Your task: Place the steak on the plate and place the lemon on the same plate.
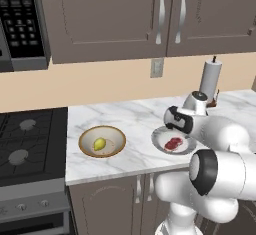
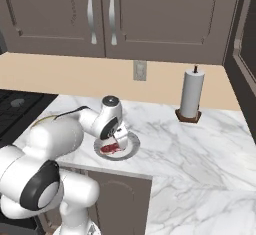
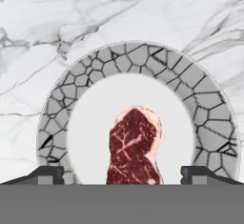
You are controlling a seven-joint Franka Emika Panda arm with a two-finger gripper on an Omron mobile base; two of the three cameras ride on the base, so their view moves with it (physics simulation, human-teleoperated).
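The steak (image 3: 133,147), red with white marbling, lies flat on the light-grey plate (image 3: 143,56) with its darker cracked-pattern rim. My gripper (image 3: 121,173) hangs open just above it, its fingertips (image 3: 47,173) standing far wider apart than the meat and touching nothing. From the left base view the steak (image 1: 173,143) rests on the plate (image 1: 157,141) near the counter's front edge. The lemon (image 1: 100,144) sits apart in a tan bowl (image 1: 85,139) to the left. In the right base view the gripper (image 2: 116,138) hovers over the steak (image 2: 111,148) and plate (image 2: 134,144).
A paper towel roll (image 1: 210,79) stands upright on its holder at the back of the marble counter (image 2: 200,144). The stove (image 1: 25,139) borders the counter on the left, under a microwave (image 1: 20,24). Wall cabinets (image 1: 150,14) hang overhead.
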